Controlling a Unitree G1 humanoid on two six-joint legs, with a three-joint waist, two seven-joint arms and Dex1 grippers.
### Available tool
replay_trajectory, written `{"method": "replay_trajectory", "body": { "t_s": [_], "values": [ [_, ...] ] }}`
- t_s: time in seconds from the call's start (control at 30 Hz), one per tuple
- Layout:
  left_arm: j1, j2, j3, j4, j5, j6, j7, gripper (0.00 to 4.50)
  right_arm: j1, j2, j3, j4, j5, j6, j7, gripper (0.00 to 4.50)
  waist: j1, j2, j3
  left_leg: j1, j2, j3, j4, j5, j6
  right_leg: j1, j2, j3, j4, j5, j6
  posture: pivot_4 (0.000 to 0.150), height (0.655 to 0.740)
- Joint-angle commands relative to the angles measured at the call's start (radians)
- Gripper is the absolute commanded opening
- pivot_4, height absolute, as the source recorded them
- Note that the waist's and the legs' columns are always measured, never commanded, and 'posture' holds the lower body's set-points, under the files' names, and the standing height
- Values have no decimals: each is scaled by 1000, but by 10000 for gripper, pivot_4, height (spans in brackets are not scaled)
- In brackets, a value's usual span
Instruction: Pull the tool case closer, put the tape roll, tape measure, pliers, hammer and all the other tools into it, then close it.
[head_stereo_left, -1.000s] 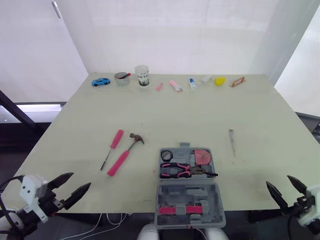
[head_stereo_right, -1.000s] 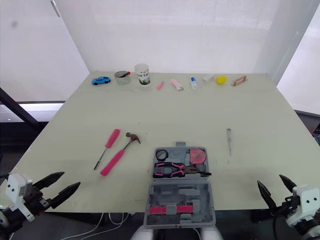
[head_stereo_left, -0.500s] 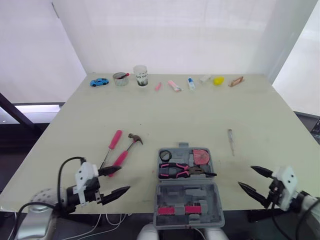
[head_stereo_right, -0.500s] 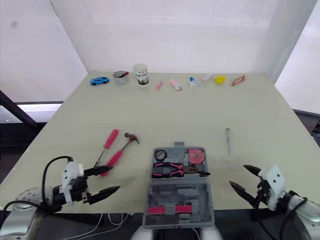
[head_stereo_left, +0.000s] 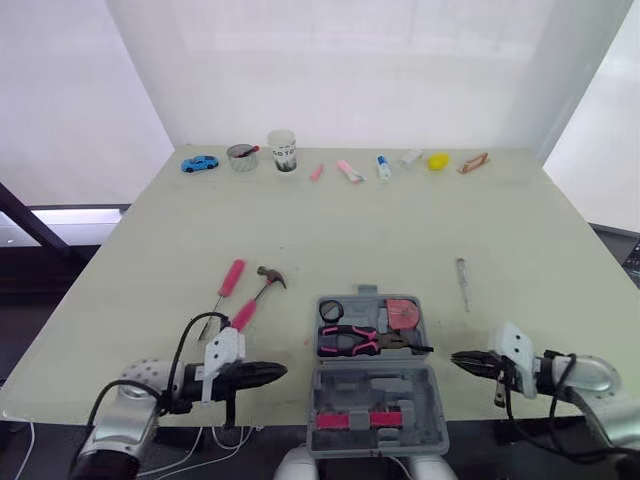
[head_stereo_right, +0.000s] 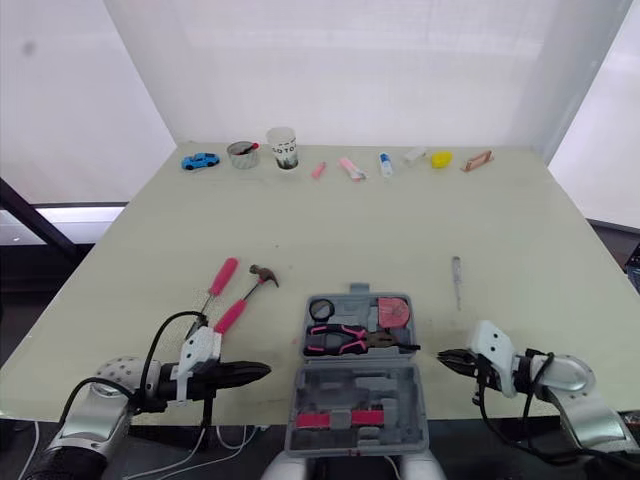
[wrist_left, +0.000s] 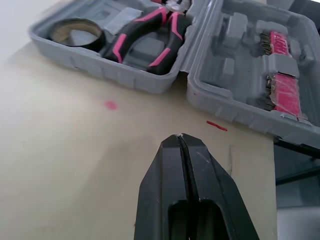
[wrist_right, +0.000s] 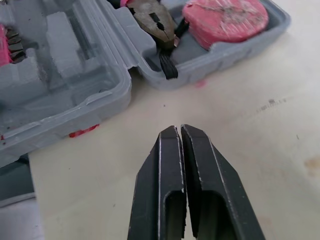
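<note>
The grey tool case (head_stereo_left: 345, 388) lies open at the table's front edge, lid towards me. Its tray holds a tape roll (head_stereo_left: 332, 310), pink-handled pliers (head_stereo_left: 368, 340) and a pink tape measure (head_stereo_left: 404, 313). A pink-handled hammer (head_stereo_left: 251, 300) and a pink screwdriver (head_stereo_left: 226, 290) lie left of the case; a thin screwdriver (head_stereo_left: 463, 282) lies to its right. My left gripper (head_stereo_left: 276, 371) is shut and empty, just left of the lid. My right gripper (head_stereo_left: 458, 360) is shut and empty, just right of the case. In the wrist views, both shut tips (wrist_left: 180, 137) (wrist_right: 178, 129) point at the case wall (wrist_left: 125, 75).
Along the table's far edge stand a blue toy car (head_stereo_left: 201, 163), a tin (head_stereo_left: 243, 157), a cup (head_stereo_left: 283, 150) and several small items, ending with a pinkish-brown one (head_stereo_left: 438, 160). Bare tabletop lies between that row and the tools.
Both grippers have gone from open to shut. Both arms came down a little and moved inward to either side of the case.
</note>
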Motion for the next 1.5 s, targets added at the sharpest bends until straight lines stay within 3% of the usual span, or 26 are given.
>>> {"method": "replay_trajectory", "body": {
  "t_s": [0.03,0.4,1.5],
  "values": [
    [-16,-1,-20,-1,3,15,-9,0,-34,8,27,46,-29,-62,18,503,0,0,0,0,0,0,0,0,0,0,0,0,0,0,0,1500,7400],
    [-88,-15,-100,49,44,23,-42,0,-135,61,110,136,-76,-109,54,503,1,0,0,-1,0,0,4,0,0,0,0,0,3,0,0,1500,7400],
    [-259,-153,-160,263,123,-59,-39,0,-136,95,129,144,-101,-108,36,503,-1,0,0,-1,0,-2,9,0,0,2,1,-1,4,0,0,1500,7400]
  ]
}}
